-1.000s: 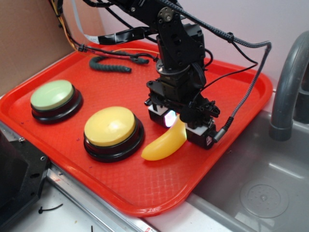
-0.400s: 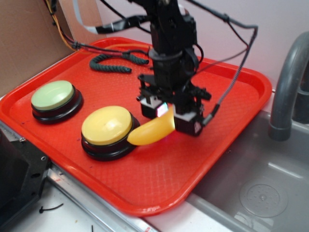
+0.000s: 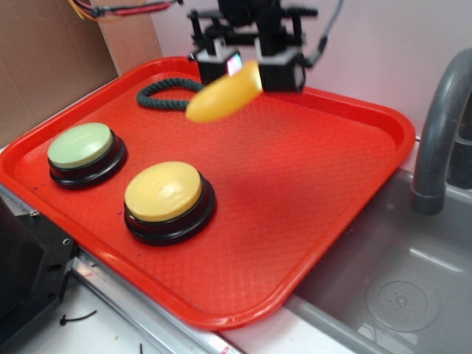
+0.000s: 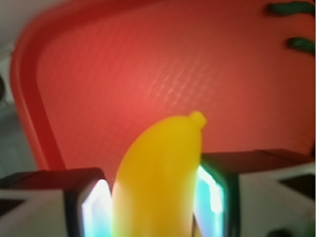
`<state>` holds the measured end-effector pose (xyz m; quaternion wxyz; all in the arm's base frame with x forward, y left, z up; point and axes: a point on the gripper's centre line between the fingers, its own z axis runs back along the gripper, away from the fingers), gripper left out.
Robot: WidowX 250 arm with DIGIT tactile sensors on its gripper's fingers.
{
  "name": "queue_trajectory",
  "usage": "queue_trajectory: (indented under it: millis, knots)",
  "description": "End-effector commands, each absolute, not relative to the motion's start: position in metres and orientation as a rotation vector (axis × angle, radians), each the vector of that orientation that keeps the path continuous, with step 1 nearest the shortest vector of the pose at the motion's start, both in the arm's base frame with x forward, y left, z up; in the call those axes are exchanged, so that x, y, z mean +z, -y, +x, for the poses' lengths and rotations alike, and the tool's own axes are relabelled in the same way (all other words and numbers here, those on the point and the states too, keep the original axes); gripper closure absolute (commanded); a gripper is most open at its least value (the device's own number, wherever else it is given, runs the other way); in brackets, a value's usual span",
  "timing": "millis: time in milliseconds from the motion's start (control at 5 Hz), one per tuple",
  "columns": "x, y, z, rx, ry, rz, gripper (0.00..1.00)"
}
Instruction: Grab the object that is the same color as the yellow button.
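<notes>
Wrist view shows the gripper [image 4: 157,197] clamped on the banana [image 4: 160,168], held well above the tray [image 4: 29,118] below it, so the grab looks secure.

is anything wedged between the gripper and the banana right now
Nothing visible. The gripper is shut directly on the banana, which hangs above the tray; the wrist view shows both pads against its sides.
</notes>
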<state>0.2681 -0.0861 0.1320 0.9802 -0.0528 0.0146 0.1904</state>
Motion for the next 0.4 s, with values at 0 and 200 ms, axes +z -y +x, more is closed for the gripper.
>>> queue_trajectory:
  millis: [0,200]
  knots:
    - [0.2044,0.0363,0.2599,0.512,0.094,-0.163,1.00]
    - [0.2124,0.0268,0.2589,0.487,0.090,-0.150,1.00]
